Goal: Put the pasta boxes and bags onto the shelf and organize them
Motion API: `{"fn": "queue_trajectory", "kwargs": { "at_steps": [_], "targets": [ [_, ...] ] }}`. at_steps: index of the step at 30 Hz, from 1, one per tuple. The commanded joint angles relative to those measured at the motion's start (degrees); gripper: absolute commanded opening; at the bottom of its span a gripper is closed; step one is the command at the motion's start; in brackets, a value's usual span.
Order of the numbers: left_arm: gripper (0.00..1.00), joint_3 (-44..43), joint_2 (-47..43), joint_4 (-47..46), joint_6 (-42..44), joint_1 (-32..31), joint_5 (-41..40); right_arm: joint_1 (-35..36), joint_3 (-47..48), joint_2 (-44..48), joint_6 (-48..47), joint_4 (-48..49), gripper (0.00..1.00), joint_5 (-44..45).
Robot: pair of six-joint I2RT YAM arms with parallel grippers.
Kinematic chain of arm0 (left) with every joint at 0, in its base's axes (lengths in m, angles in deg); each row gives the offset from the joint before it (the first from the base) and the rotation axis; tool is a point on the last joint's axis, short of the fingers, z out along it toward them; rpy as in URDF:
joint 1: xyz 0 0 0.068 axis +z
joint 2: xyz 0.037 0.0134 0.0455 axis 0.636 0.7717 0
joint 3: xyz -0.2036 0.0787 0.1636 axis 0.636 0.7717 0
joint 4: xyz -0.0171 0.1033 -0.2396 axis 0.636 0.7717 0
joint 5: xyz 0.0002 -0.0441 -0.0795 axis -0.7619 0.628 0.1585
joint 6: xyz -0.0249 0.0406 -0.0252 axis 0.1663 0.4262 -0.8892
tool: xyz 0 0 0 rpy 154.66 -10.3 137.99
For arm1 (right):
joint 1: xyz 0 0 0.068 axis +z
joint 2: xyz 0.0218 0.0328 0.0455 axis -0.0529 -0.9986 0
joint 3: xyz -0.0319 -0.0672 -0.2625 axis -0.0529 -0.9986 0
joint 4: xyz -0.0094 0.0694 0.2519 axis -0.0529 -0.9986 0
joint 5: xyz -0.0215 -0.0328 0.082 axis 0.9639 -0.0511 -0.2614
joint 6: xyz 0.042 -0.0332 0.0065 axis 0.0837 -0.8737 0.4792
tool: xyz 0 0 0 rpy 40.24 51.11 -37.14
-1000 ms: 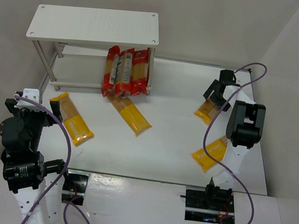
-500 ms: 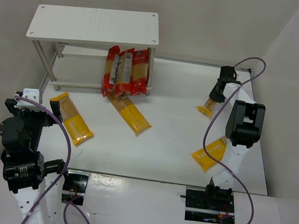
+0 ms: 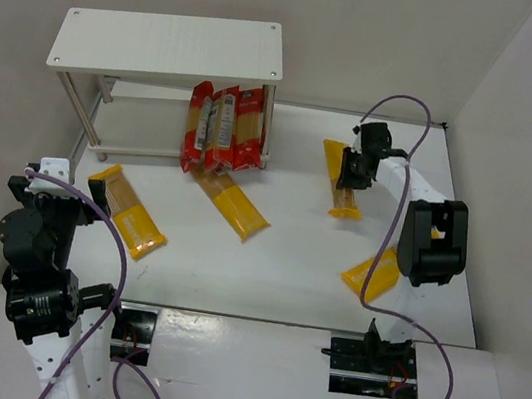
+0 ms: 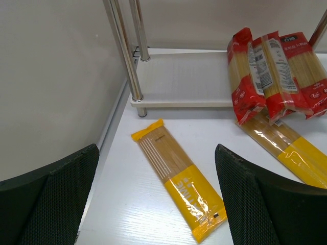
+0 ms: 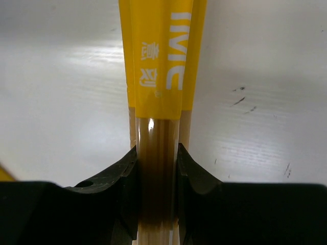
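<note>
My right gripper [image 5: 157,150] is shut on a yellow spaghetti pack [image 5: 161,51], pinching its clear window end. From above, that pack [image 3: 333,157] hangs off the table at the back right, to the right of the shelf [image 3: 169,43]. Three red-edged bags [image 3: 223,130] lean against the shelf's right end. More yellow packs lie flat: one [image 3: 233,204] below the red bags, one [image 3: 126,210] at the left, one [image 3: 372,274] by the right arm. My left gripper [image 4: 157,150] is open and empty above the left pack [image 4: 176,176].
White walls enclose the table on the left, back and right. The shelf's metal legs [image 4: 125,51] and lower tier [image 4: 184,81] stand just beyond the left pack. The right arm's purple cable [image 3: 386,208] loops over its elbow.
My right gripper closed on the back-right yellow pack, lifted it and swung it left toward the shelf. The left arm has not moved.
</note>
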Motion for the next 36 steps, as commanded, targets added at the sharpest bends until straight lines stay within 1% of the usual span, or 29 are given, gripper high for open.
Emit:
{"fn": "queue_trajectory", "kwargs": {
  "at_steps": [1, 8, 9, 11, 12, 14, 15, 17, 18, 20, 23, 24, 28, 29, 32, 36],
  "targets": [
    [1.0, -0.04, -0.32, -1.97, -0.15, 1.06, -0.01, -1.24, -0.42, 11.85, -3.88, 3.58, 0.0, -2.7],
    [1.0, -0.04, -1.98, -1.97, -0.16, 2.64, -0.53, -1.24, -3.15, 21.88, -11.34, -2.22, 0.0, -8.76],
    [1.0, -0.04, -1.99, -1.97, -0.16, 2.64, -0.53, -1.24, -3.15, 22.67, -14.31, -5.36, 0.0, -12.17],
    [1.0, -0.04, -1.99, -1.97, -0.16, 3.26, -1.06, -1.24, -2.54, 24.78, -16.97, -8.54, 0.0, -15.26],
    [1.0, -0.04, -1.99, -1.97, -0.16, 3.26, -1.06, -0.63, -2.53, 25.49, -20.37, -10.3, 0.0, -18.58],
    [1.0, -0.04, -2.51, -1.97, -0.69, 4.4, -1.06, -0.1, -2.53, 27.6, -22.51, -13.73, 0.0, -20.28],
    [1.0, -0.04, -2.51, -1.97, -0.69, 4.4, -1.58, 0.95, -2.53, 28.12, -25.74, -15.13, 0.0, -22.29],
    [1.0, -0.04, -3.04, -1.97, -0.69, 4.93, -1.59, 2.62, -2.53, 29.71, -27.17, -17.69, 0.0, -22.31],
    [1.0, -0.04, -3.04, -1.97, -0.69, 5.63, -2.2, 4.54, -2.53, 30.23, -29.53, -18.65, 0.0, -23.26],
    [1.0, -0.04, -3.04, -1.97, -1.21, 5.63, -2.2, 6.57, -2.53, 31.02, -30.33, -19.89, 0.0, -23.27],
    [1.0, -0.04, -3.04, -1.97, -1.21, 6.77, -2.73, 12.02, -2.53, 32.25, -32.8, -21.2, 0.0, -23.27],
    [1.0, -0.04, -3.04, -1.97, -1.21, 6.78, -3.34, 15.34, -2.53, 32.87, -33.41, -21.21, 0.0, -22.75],
    [1.0, -0.04, -3.04, -1.97, -1.74, 7.82, -3.87, 24.75, -3.06, 33.4, -32.37, -20.69, 0.0, -20.21],
    [1.0, -0.04, -2.52, -1.97, -1.74, 8.35, -4.4, 29.48, -3.06, 33.4, -31.75, -20.08, 0.0, -18.02],
    [1.0, -0.04, -1.9, -1.97, -2.27, 9.41, -4.4, 35.21, -1.57, 30.16, -30.7, -19.02, 0.0, -16.78],
    [1.0, -0.04, -1.9, -1.97, -2.27, 10.64, -4.93, 38.83, 2.64, 24.45, -31.22, -17.97, 0.0, -15.55]
  ]
}}
